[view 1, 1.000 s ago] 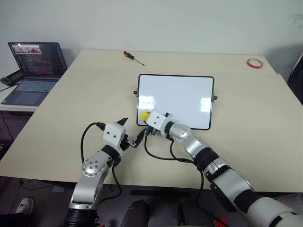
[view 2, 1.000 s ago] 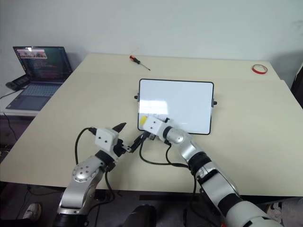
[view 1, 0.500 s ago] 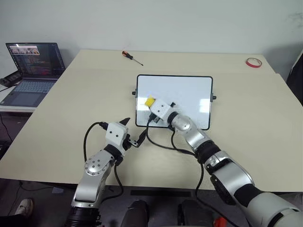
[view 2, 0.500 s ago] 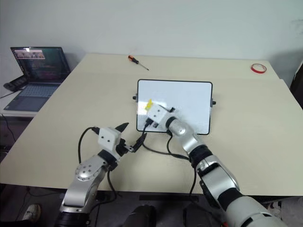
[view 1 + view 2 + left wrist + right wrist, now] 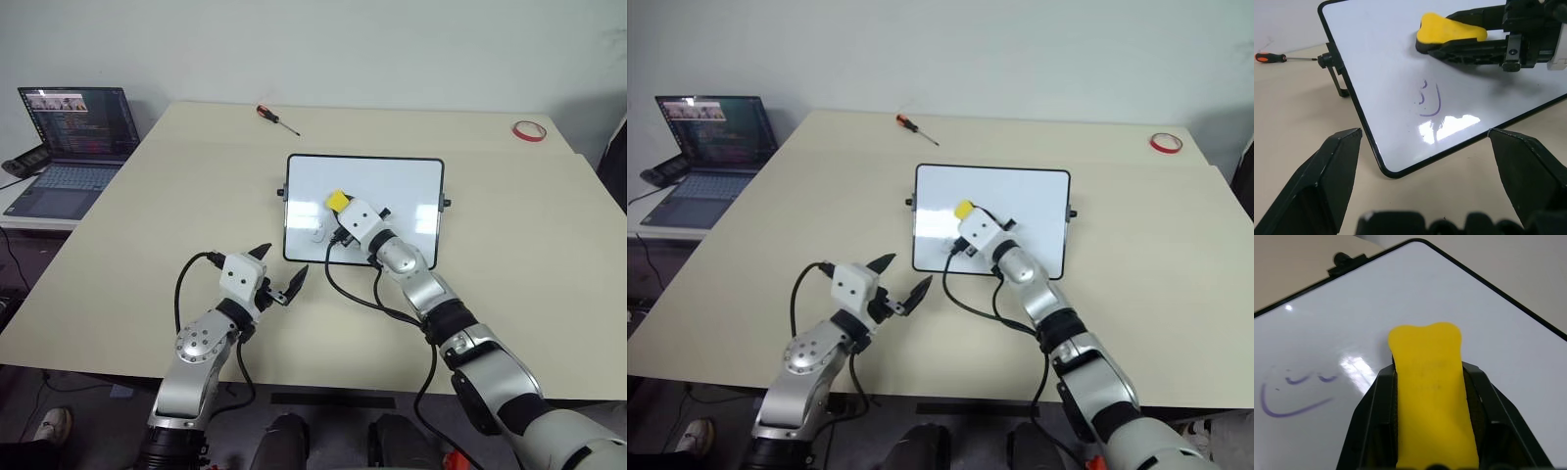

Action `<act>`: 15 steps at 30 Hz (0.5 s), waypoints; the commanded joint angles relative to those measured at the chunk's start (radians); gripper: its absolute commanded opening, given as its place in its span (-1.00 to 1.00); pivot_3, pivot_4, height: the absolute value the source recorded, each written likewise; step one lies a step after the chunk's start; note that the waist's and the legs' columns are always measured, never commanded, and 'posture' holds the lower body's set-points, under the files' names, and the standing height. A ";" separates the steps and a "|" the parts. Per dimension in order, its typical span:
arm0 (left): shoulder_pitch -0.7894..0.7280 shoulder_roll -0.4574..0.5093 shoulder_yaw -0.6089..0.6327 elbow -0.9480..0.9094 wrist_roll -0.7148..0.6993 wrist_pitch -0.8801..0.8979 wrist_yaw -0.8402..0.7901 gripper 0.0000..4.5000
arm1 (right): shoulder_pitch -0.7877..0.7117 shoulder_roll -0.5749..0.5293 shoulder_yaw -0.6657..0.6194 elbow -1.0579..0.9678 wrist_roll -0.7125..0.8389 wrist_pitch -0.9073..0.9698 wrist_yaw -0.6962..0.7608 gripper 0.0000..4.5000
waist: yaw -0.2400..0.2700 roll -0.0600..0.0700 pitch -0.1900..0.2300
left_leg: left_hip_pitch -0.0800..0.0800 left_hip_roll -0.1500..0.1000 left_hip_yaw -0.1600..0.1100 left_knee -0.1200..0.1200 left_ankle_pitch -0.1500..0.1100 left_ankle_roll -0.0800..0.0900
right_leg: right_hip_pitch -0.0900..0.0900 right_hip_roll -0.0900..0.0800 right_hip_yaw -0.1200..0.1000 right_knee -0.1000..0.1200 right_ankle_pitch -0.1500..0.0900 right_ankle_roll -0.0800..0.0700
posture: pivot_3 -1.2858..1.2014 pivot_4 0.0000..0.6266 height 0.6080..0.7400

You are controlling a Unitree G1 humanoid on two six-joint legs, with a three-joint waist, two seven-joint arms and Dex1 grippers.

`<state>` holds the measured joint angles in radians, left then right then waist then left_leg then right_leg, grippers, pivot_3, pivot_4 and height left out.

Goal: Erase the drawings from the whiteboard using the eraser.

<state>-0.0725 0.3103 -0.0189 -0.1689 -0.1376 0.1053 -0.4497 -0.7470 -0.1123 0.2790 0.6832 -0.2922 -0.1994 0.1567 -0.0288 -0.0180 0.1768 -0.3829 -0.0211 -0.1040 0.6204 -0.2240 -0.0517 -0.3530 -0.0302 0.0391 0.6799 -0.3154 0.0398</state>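
Note:
The whiteboard [image 5: 407, 186] is propped at a tilt in the middle of the table, black-framed with small knobs on its short sides. My right gripper [image 5: 339, 204] is shut on the yellow eraser [image 5: 337, 200], which rests on the board's left half with its dark underside down. In the right wrist view the eraser [image 5: 1427, 377] sits clamped between the two black fingers [image 5: 1374, 421]. A blue curved scribble with small marks, one of the drawings [image 5: 1430, 100], remains near the board's near left corner, beside the eraser. My left gripper [image 5: 281, 266] hovers open just off the board's near left corner, holding nothing.
A red-handled screwdriver [image 5: 276, 118] lies at the table's far edge. A red tape ring [image 5: 527, 130] sits at the far right corner. An open laptop [image 5: 69, 132] stands on a side table to the left.
My right gripper has carried the eraser from the board's near left corner up and rightward toward the board's middle. The left gripper stayed where it was.

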 commanded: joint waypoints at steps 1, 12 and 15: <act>-0.024 -0.001 -0.007 -0.005 -0.003 -0.018 -0.011 1.00 | 0.091 -0.020 0.057 -0.025 -0.020 0.056 0.105 -0.41 | -0.003 0.000 0.000 | 0.000 0.000 0.000 0.000 0.000 0.000 | 0.000 0.000 0.000 0.000 0.000 0.000 | 0.03 -0.52 1.00; -0.027 0.000 -0.008 0.000 -0.003 -0.024 -0.014 1.00 | 0.116 -0.008 0.106 -0.101 -0.046 0.127 0.158 -0.41 | -0.006 0.000 0.000 | 0.000 0.001 0.001 -0.002 0.000 0.000 | -0.001 0.000 0.001 -0.001 0.000 0.000 | 0.03 -0.52 1.00; -0.024 -0.002 -0.010 -0.004 -0.001 -0.024 -0.012 1.00 | 0.036 -0.008 0.057 -0.041 -0.053 0.096 0.021 -0.41 | -0.004 0.001 0.001 | 0.000 0.001 0.000 -0.003 0.001 -0.001 | -0.001 0.000 0.001 -0.001 0.000 0.000 | 0.03 -0.52 1.00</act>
<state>-0.0932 0.3100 -0.0331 -0.1504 -0.1376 0.1010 -0.4649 -0.6849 -0.0979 0.4073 0.5915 -0.3323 -0.1251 0.2616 -0.0331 -0.0175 0.1779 -0.3824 -0.0201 -0.1038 0.6178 -0.2230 -0.0531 -0.3544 -0.0302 0.0402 0.6790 -0.3156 0.0399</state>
